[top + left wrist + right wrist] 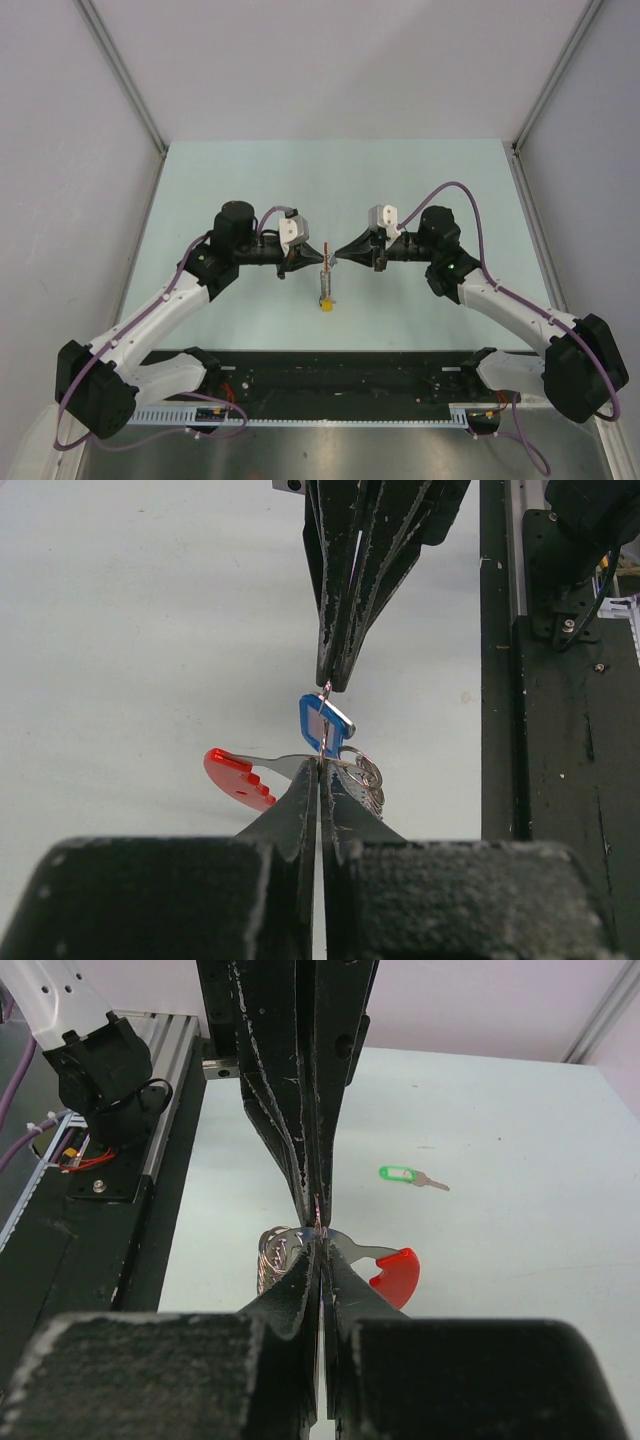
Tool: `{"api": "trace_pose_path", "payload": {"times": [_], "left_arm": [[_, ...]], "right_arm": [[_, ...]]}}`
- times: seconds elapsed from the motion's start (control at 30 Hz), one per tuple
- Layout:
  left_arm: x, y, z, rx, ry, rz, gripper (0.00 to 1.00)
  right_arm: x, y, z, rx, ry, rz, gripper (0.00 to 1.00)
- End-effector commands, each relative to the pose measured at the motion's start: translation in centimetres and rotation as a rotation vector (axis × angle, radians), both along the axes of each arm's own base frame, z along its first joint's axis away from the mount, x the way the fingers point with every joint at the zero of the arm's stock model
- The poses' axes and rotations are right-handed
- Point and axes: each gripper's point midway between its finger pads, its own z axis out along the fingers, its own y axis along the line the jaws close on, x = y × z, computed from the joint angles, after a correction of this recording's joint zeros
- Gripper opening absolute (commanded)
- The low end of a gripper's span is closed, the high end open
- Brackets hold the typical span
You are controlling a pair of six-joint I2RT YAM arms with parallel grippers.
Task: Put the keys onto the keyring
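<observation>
Closest to each wrist camera, my own fingers fill the bottom of the view, pressed flat together with no gap. My left claw [320, 768] is pinched tight on a thin wire loop of the keyring [362, 772], right beside its bunch of coiled metal rings. My right claw [320, 1248] is closed just as firmly on the same loop from the opposite side. The 2 claws meet tip to tip over the middle of the table [420, 180]. The rest of the bunch dangles beneath them, ending in a yellow cap [326, 304]. I cannot tell whether that end touches the surface.

Just past my left fingertips sits the blue key [322, 720], its cap against the wire between the 2 claws. A curved red tab [235, 775] sticks out sideways from the bunch.

Farther off, beyond both claws, the green key [405, 1175] lies flat and loose on the table, well apart from everything else.

By my judgement the job is half done at best. The blue key looks to be on the loop or going onto it, but I cannot tell whether it is fully threaded. The green key is untouched, so at least 1 key is left to pick up and thread on.
</observation>
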Motion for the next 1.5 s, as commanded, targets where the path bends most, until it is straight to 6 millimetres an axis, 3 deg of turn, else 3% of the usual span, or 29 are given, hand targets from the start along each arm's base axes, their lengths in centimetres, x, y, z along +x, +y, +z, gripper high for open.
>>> {"api": "trace_pose_path", "payload": {"times": [0.0, 0.87, 1.47], "left_arm": [[0.24, -0.46, 1.46, -0.033, -0.059, -0.015, 0.00], [0.56, -0.43, 1.40, -0.033, -0.058, 0.003, 0.00], [0.48, -0.55, 1.20, -0.033, -0.051, -0.007, 0.00]], "right_arm": [[0.08, 0.29, 2.99, 0.056, -0.066, 0.004, 0.00], [-0.47, 0.15, 3.42, 0.062, -0.072, 0.021, 0.00], [0.29, -0.04, 3.34, 0.060, -0.063, -0.018, 0.00]]}}
